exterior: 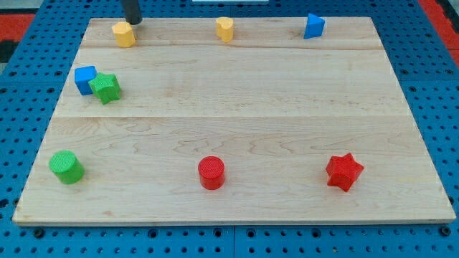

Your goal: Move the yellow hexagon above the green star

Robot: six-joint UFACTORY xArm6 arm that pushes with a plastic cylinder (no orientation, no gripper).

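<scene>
The yellow hexagon (124, 34) lies near the board's top edge at the view's upper left. The green star (106, 87) lies below it, toward the left edge, touching a blue cube (84, 78) on its left. My tip (134, 22) comes down from the view's top and sits just above and to the right of the yellow hexagon, at or very close to its edge. The upper part of the rod is cut off by the frame.
A second yellow block (225, 29) sits at top centre and a blue triangular block (313, 26) at top right. Along the bottom lie a green cylinder (66, 167), a red cylinder (211, 173) and a red star (344, 172). The wooden board (244, 107) rests on blue pegboard.
</scene>
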